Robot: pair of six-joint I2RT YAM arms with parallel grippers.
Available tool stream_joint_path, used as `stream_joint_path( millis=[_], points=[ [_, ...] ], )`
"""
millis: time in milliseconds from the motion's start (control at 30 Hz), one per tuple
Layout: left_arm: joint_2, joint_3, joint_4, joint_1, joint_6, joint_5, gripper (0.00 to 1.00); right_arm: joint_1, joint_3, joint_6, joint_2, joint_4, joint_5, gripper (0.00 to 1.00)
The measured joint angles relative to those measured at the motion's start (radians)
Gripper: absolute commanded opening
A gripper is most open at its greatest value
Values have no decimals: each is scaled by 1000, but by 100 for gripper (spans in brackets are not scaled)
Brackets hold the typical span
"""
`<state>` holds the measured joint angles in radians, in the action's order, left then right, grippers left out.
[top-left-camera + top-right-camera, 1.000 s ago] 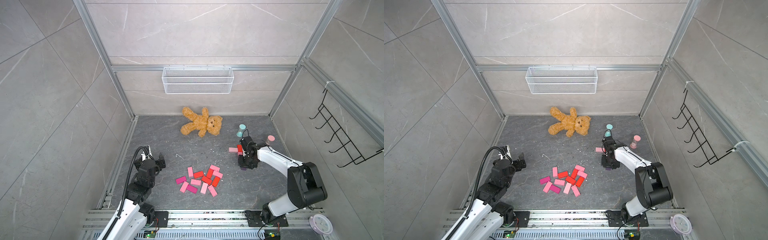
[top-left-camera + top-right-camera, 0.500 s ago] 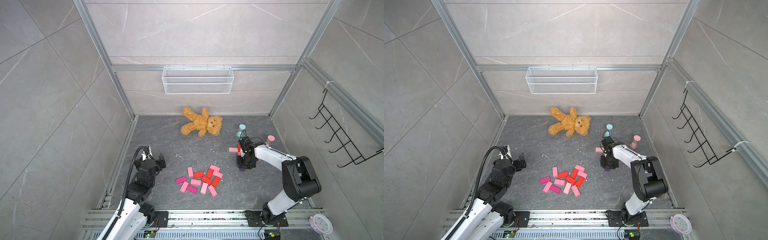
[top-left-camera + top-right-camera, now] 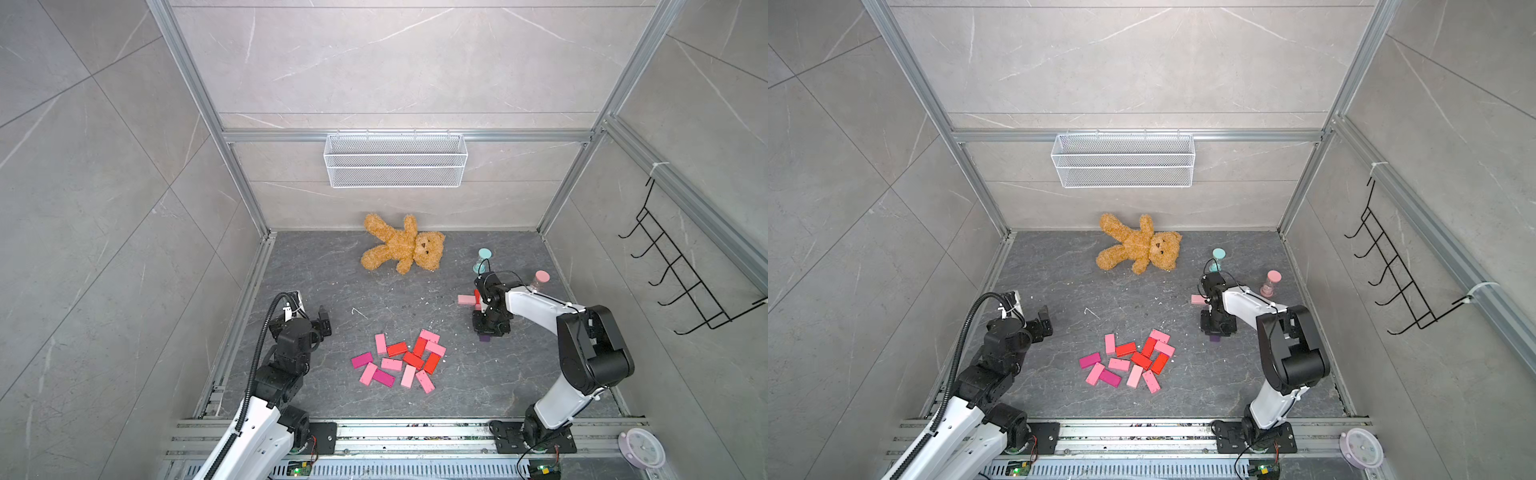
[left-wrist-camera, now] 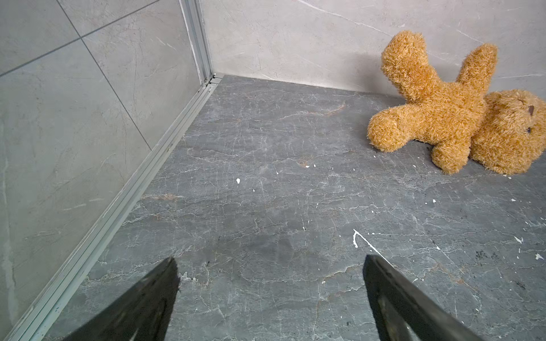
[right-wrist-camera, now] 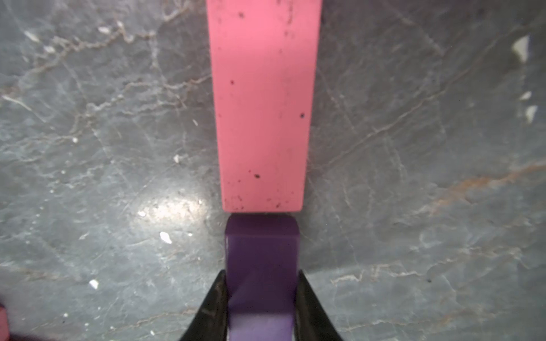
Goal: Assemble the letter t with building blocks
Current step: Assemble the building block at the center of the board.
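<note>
Purple block (image 5: pixel 261 245) sits pinched in right gripper (image 5: pixel 261 276), end-on to pink block (image 5: pixel 261 103); left gripper (image 4: pixel 270 259) spread.

the left claw (image 4: pixel 270 298) gapes wide over bare grey floor (image 4: pixel 266 192), a teddy bear (image 4: pixel 455 118) lying near the wall.

A: Where does the pile of blocks (image 3: pixel 392 364) lie?
B: Front centre of the surface (image 3: pixel 332 270), with the left tool (image 3: pixel 324 322) to its left and the right tool (image 3: pixel 485 332) to its right.
A: And in that right tool?
B: A gripped block (image 5: pixel 261 251) between the jaws, end to end with a neighbour block (image 5: pixel 263 103), nearly touching.
A: Behind?
B: The teddy bear (image 3: pixel 401 245) against the back wall, an hourglass (image 3: pixel 483 254) right of it, a second hourglass (image 3: pixel 540 277) further right.
</note>
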<state>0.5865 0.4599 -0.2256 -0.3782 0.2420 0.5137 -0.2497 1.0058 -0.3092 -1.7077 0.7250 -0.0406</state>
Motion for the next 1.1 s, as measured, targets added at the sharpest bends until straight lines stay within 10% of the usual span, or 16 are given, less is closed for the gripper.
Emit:
stream_joint_path(
  millis=[1100],
  points=[
    [-7,0,-18,0,0,0,100,8,3,7,-13,-26,4,28]
  ],
)
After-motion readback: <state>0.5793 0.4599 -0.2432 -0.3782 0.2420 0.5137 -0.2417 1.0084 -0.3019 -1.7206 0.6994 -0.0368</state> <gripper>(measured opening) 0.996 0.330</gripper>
